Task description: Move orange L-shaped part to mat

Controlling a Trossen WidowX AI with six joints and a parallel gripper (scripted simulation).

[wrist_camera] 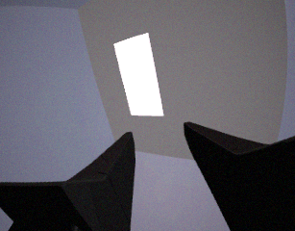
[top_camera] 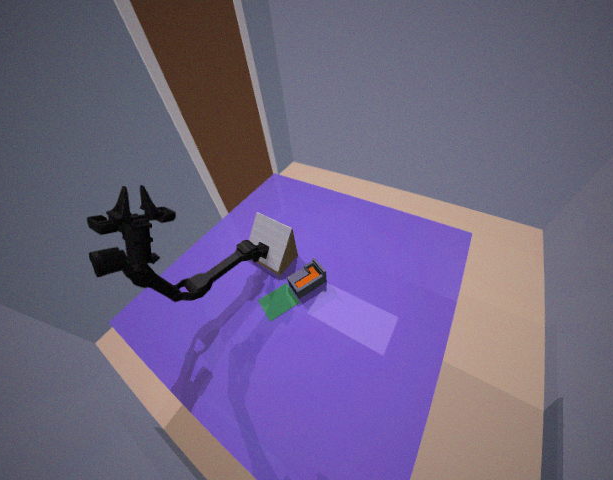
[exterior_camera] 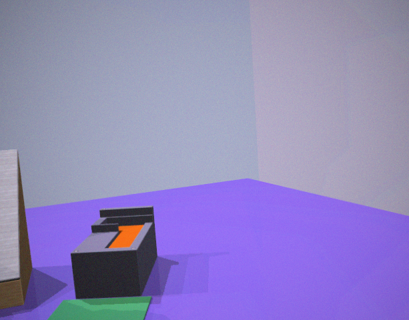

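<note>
In the top view, the black two-fingered claw (top_camera: 133,191) (wrist_camera: 159,133) is partly open and empty, raised well apart from the orange L-shaped part (top_camera: 306,278) (exterior_camera: 126,237). This part lies in the grey tray (top_camera: 309,291) (exterior_camera: 106,275), toward the arm's base side, so the coming reach should go back that way.

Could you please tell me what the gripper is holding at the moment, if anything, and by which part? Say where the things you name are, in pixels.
Nothing is held; the gripper (top_camera: 132,187) (wrist_camera: 159,133) is partly open, with only a gap between its fingers.
</note>
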